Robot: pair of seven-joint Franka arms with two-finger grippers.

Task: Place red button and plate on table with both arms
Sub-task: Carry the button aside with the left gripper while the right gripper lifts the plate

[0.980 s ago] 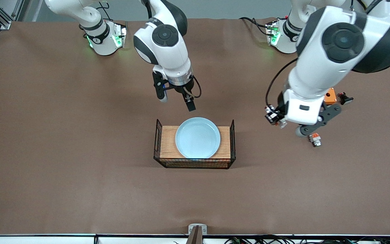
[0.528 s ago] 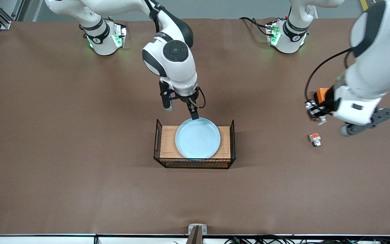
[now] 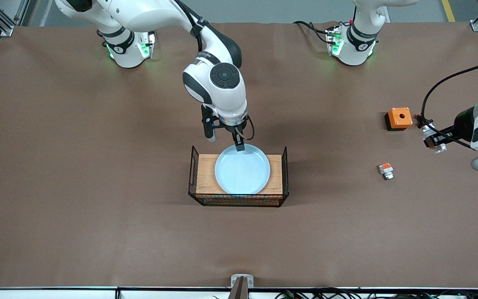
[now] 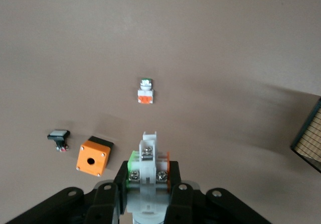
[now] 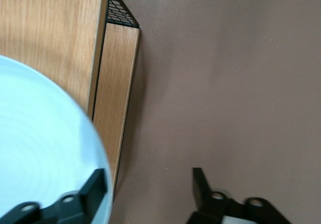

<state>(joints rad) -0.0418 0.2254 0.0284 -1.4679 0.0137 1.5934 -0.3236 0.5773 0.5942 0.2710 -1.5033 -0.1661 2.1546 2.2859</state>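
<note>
The pale blue plate (image 3: 242,170) lies on the wood-topped black wire rack (image 3: 206,176) at mid table. My right gripper (image 3: 224,141) is open at the plate's edge farthest from the front camera. One finger (image 3: 239,146) is over the plate's inside and the other is outside the rack. In the right wrist view the plate (image 5: 40,158) has its rim between the fingers of the right gripper (image 5: 148,189). My left gripper (image 3: 435,142) is shut on the red button (image 4: 148,158), a white-grey switch part, above the table (image 3: 98,166) at the left arm's end.
An orange box (image 3: 399,118) with a hole, a black push-button (image 4: 58,136) with a pale cap and a short orange-topped white part (image 3: 386,170) lie on the table under and beside the left gripper. The rack's wire ends (image 3: 284,166) stand up beside the plate.
My right gripper has come down to the plate's rim. My left arm has swung toward its end of the table with the switch part, uncovering the orange box.
</note>
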